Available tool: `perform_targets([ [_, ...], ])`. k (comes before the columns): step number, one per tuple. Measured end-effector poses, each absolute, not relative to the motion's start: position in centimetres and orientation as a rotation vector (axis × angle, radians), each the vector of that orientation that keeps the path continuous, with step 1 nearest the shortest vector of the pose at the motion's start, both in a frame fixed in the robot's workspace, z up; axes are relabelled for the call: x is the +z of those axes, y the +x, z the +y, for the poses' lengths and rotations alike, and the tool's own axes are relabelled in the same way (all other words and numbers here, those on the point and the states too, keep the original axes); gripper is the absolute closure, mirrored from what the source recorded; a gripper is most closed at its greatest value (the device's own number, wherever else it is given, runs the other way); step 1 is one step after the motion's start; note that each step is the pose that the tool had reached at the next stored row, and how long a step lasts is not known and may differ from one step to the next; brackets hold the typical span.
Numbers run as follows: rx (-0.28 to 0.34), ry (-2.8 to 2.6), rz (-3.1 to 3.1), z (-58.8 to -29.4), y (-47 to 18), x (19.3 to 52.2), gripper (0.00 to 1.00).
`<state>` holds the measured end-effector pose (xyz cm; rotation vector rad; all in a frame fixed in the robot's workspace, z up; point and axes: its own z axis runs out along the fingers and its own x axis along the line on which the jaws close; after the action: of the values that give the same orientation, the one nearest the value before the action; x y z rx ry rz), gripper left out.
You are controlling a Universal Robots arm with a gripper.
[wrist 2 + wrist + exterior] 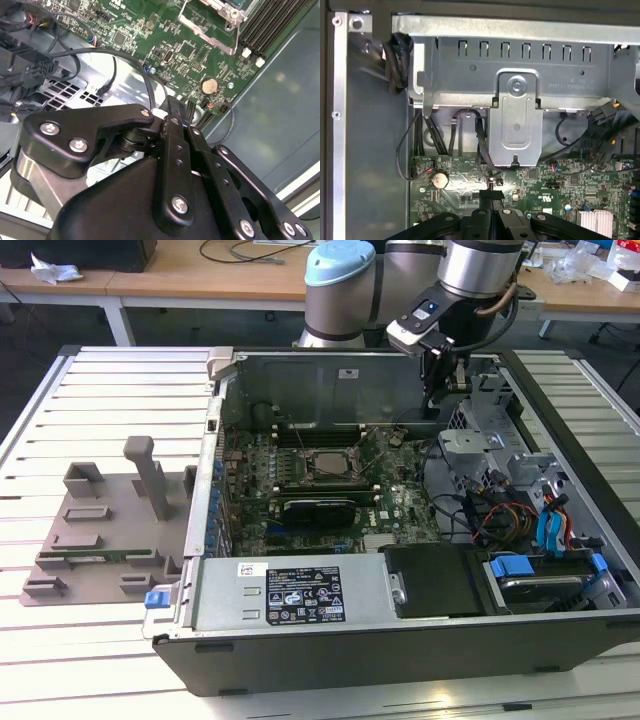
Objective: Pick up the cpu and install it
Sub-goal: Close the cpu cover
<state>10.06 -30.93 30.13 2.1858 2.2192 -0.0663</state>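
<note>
The gripper [436, 405] hangs inside the open computer case [400, 660], close to its back wall on the exterior view's right. The jaws are pressed together with nothing between them. In both wrist views the black fingers [487, 200] [172, 130] meet over the green motherboard [545, 190]. The cpu [322, 466] lies flat in the socket at the middle of the board, well apart from the jaws, toward the exterior view's left. A grey fixture tray [100, 530] rests on the slatted surface [120, 390] beside the case.

The cpu [326, 464], a flat silver-grey square, lies level in the motherboard socket, centre of the exterior view.
</note>
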Motion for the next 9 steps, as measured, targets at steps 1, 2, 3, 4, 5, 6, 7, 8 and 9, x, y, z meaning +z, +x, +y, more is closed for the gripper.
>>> perform_targets([
  [1,-0.067,2.186,2.219,-30.93,10.16,30.13,0.89],
  [2,-0.068,2.185,2.218,-30.93,10.45,30.12,0.89],
  [3,-0.068,2.185,2.218,-30.93,10.75,30.07,0.89],
  [4,-0.069,2.185,2.218,-30.93,10.86,30.03,0.89],
  [5,-0.069,2.185,2.218,-30.93,10.9,29.98,0.89],
  [6,-0.069,2.185,2.218,-30.93,10.91,29.87,0.89],
  [7,-0.069,2.185,2.218,-30.93,10.91,29.71,0.89],
  [8,-0.069,2.185,2.218,-30.93,10.91,29.71,0.89],
  [9,-0.069,2.185,2.218,-30.93,10.91,29.7,0.89],
])
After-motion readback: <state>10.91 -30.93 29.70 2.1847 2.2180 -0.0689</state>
